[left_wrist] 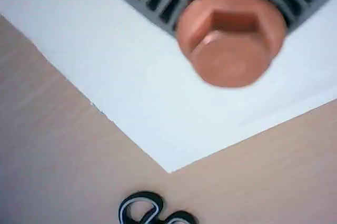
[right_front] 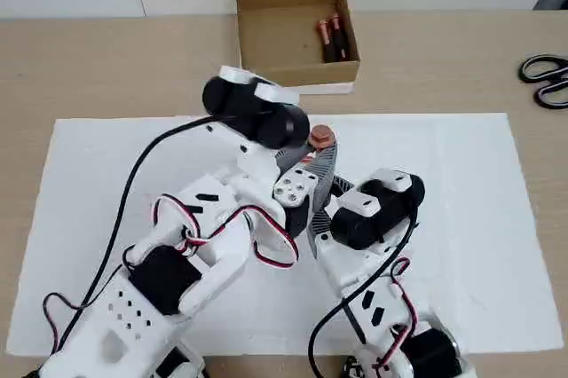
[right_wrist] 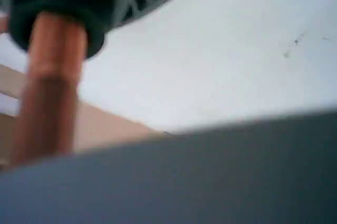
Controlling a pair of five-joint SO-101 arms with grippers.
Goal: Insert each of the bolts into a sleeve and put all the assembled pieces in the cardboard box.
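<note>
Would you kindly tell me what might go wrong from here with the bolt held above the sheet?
The bolt, gripped by the left tool behind its head, may slip or tilt and jam in the sleeve. The two arms sit crowded together, so they may knock each other when parting. The cardboard box lies beyond them; a loose hold might drop the piece short.

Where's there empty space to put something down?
The white sheet is bare right of the arms, toward the scissors, and at its left end. The box has room at left. The middle is crowded: both arms meet at the bolt.
</note>
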